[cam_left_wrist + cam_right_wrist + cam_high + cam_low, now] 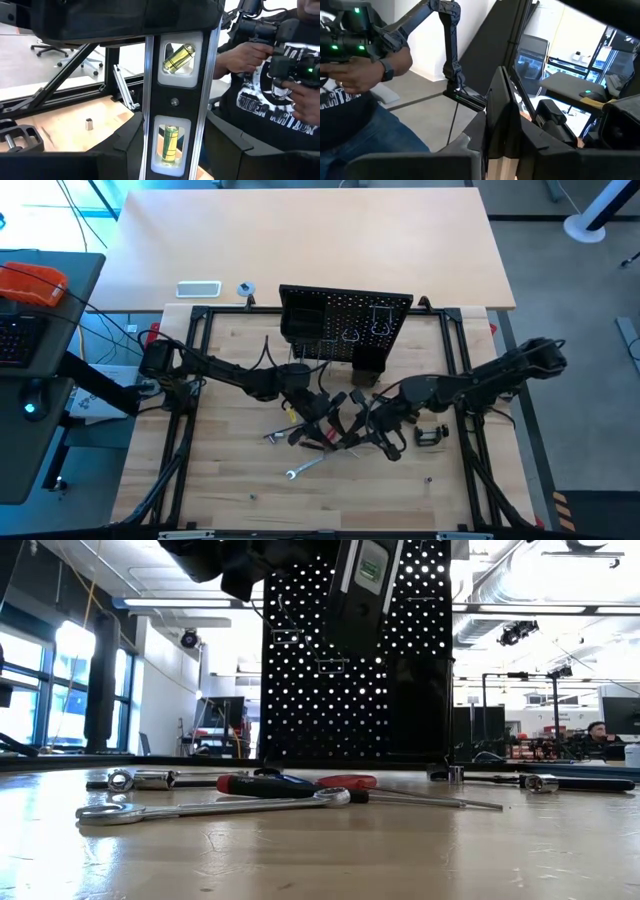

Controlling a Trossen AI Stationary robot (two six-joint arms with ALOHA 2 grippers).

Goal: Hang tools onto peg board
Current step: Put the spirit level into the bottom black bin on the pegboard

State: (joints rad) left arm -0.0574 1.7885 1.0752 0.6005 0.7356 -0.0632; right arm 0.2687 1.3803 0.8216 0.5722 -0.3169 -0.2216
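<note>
A black spirit level (172, 100) with silver edges and green vials hangs between both grippers above the table's middle (347, 420); the low view shows it up high (358, 590), in front of the upright black peg board (340, 680). My left gripper (325, 412) comes from the left and my right gripper (375, 420) from the right, the right one shut on the level and the left one opening. A silver wrench (210, 806), a red-handled screwdriver (345, 782) and a socket tool (140, 779) lie flat on the table below. A black C-clamp (430, 436) lies to the right. My left gripper has the level between its two fingers (125, 145), which lie along the bar's two edges, beside the lower vial (171, 142). The level is lifted clear of the table. My right gripper has the same bar's narrow edge (502, 120) between its fingers (470, 145); the fingers hide the contact.
The peg board (345, 320) stands at the table's far middle with hooks and a small bin. Loose tools lie under the arms, and the wrench (305, 468) lies nearer the front. A person's hands (250, 55) work controls beyond the table.
</note>
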